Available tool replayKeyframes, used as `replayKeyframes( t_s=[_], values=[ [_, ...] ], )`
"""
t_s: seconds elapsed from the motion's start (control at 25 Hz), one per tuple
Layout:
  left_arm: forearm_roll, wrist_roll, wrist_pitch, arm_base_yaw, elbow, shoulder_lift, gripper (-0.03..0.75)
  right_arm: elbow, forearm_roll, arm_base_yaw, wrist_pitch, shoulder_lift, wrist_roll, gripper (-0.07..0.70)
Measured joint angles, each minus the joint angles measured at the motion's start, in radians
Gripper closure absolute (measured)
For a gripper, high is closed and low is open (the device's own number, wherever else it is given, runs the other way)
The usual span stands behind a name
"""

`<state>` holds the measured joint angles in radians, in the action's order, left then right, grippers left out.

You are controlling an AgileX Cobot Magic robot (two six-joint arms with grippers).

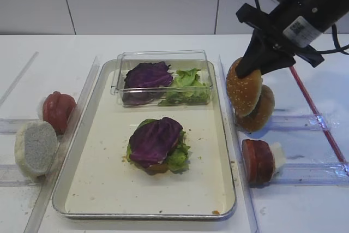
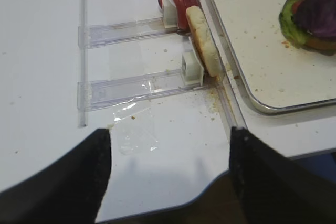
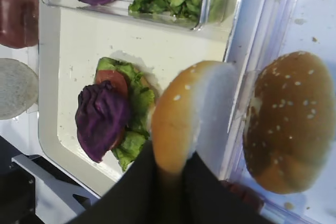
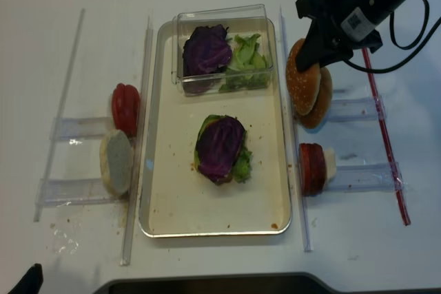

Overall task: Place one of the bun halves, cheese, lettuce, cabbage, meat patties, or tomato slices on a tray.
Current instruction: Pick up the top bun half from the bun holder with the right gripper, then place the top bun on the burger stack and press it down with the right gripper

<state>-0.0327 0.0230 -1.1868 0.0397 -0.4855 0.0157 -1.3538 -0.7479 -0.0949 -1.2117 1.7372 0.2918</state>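
My right gripper (image 1: 256,69) pinches the rim of a sesame-seeded bun top (image 1: 244,94), holding it on edge just beside the tray's (image 1: 228,151) right rim, above the rack (image 1: 297,121) where a second seeded bun (image 1: 260,114) stands. I judge it bound for the stack of purple cabbage (image 1: 155,140) over lettuce (image 1: 177,158). The bun is golden-brown, domed, white inside. My left gripper (image 2: 168,182) hangs wide open, empty.
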Motion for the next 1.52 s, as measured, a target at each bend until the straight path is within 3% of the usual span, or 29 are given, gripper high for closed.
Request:
replayKeyframes(
  t_s=[0.84, 1.08, 1.52],
  values=[
    [0.000, 0.000, 0.000, 0.000, 0.000, 0.000, 0.276, 0.020, -0.033, 0.000, -0.007, -0.120, 0.011, 0.516],
    [0.000, 0.000, 0.000, 0.000, 0.000, 0.000, 0.276, 0.139, -0.038, 0.000, -0.007, -0.210, 0.024, 0.517],
    [0.000, 0.000, 0.000, 0.000, 0.000, 0.000, 0.276, 0.380, -0.204, 0.000, 0.020, -0.373, 0.131, 0.517]
  ],
)
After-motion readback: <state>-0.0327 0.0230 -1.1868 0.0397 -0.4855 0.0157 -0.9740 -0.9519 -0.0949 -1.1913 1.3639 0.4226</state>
